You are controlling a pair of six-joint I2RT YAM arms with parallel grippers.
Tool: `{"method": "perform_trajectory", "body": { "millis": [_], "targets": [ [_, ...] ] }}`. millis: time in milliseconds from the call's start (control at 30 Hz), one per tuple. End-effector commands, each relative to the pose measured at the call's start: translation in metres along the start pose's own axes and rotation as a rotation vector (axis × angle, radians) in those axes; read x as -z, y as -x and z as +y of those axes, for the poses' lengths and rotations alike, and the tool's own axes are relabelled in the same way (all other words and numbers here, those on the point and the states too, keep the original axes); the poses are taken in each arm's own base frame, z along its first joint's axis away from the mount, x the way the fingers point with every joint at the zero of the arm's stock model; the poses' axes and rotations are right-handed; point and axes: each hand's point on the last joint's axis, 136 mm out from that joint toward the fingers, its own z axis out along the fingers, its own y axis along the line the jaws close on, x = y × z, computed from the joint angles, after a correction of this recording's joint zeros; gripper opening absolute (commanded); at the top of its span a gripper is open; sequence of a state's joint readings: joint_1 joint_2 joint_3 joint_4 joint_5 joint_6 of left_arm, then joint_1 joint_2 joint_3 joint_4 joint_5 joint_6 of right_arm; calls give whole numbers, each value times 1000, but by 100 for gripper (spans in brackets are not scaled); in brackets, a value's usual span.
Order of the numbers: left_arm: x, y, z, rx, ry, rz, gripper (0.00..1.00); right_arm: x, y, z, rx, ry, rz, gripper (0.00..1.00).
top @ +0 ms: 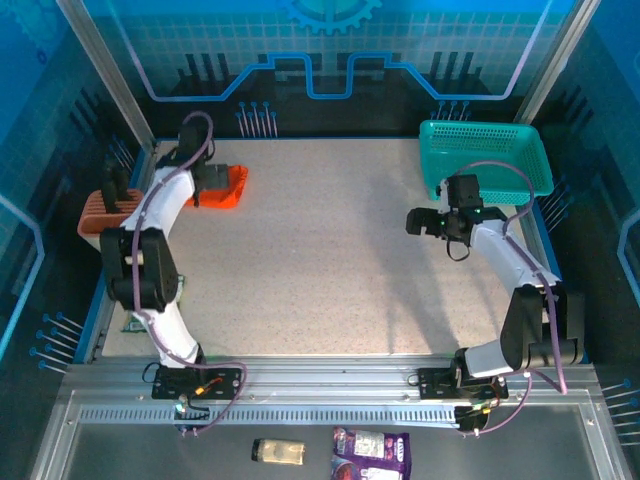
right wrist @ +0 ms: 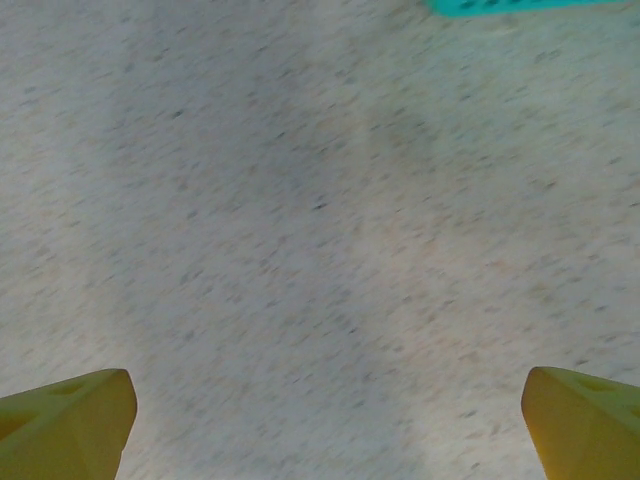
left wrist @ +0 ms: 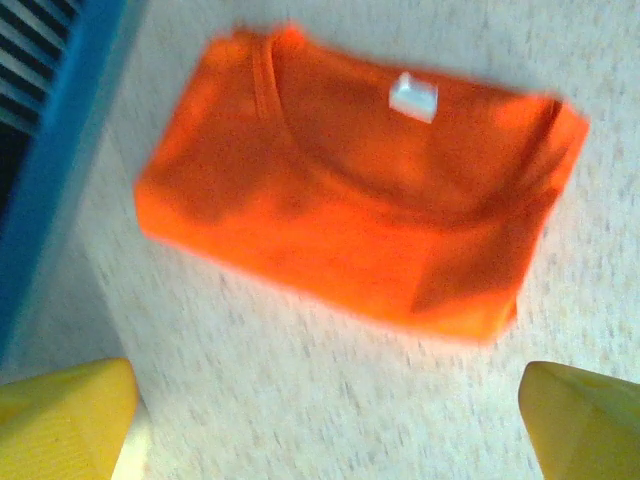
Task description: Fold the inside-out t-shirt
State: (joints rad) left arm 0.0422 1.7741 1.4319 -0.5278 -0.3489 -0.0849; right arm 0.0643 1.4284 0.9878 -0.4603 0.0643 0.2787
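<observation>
This is a robot lab work cell, not a home or shop. Two robot arms, left arm [top: 170,195] and right arm [top: 505,255], are bolted to a slotted metal rail [top: 330,372] at 6 o'clock of a speckled table [top: 330,260] with a blue rim [top: 97,300]. Metal posts [top: 100,60] and clear walls printed with a blue gear pattern [top: 330,12] fence it in from 9 through 12 to 3 o'clock. Purple cables [top: 500,165] trail along the arms.
</observation>
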Motion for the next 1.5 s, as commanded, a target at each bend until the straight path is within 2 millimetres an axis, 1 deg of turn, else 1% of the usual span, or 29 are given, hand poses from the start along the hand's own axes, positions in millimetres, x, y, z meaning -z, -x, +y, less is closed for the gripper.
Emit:
{"method": "perform_trajectory", "body": {
  "millis": [0,33,67,100,200,267,333,400,467,533,600,667,733,767,800,833,900,967,1067,1133,1233,1300,1467],
  "targets": [
    [8,-19,-8,117,-90,-84,98,-3,25,-32,22,-160,-160,100],
    [10,-29,-4,133,-85,-103,98,-6,26,-36,26,-178,-177,100],
    [10,-37,-1,141,-84,-120,98,-6,31,-37,32,-184,-211,100],
    [11,-48,1,149,-87,-133,98,-13,25,-41,46,-189,-223,100],
    [9,-75,3,156,-108,-151,99,-23,26,-36,123,-157,-327,100],
    [4,-89,-4,118,-149,-171,99,-31,26,-31,176,-124,-390,100],
    [-2,-96,-10,98,-191,-209,99,-36,32,-26,210,-98,-468,100],
    [-7,-98,-16,102,-231,-262,99,-40,35,-24,210,-88,-471,100],
    [-5,-90,-23,100,-276,-304,99,-44,39,-20,194,-51,-485,100],
    [0,-83,-34,81,-345,-363,99,-48,37,-11,230,-21,-491,100],
    [-2,-80,-36,61,-354,-372,99,-47,35,-9,240,-12,-505,100],
    [2,-78,-41,36,-399,-405,99,-41,33,-5,257,11,-547,100],
    [6,-82,-48,2,-450,-464,99,-35,25,-2,272,39,-609,100],
    [8,-84,-52,-15,-471,-468,99,-36,20,-3,273,46,-627,100],
    [10,-85,-53,-16,-481,-480,99,-35,18,-1,280,55,-675,99],
    [10,-86,-53,-16,-483,-482,99,-34,15,-4,273,43,-674,100],
    [14,-86,-54,-24,-494,-503,99,-35,19,-10,249,13,-674,100],
    [17,-90,-56,-37,-512,-529,99,-34,18,-10,251,5,-670,100],
    [17,-97,-59,-55,-521,-581,99,-34,19,-10,251,5,-673,100],
    [16,-100,-61,-65,-534,-561,99,-34,18,-10,251,4,-671,100],
    [16,-99,-60,-65,-514,-568,99,-35,18,-10,251,4,-672,100],
    [11,-97,-54,-43,-449,-561,99,-35,18,-10,250,5,-672,100],
    [11,-97,-55,-51,-433,-569,99,-35,18,-9,254,3,-671,100]
  ]
}}
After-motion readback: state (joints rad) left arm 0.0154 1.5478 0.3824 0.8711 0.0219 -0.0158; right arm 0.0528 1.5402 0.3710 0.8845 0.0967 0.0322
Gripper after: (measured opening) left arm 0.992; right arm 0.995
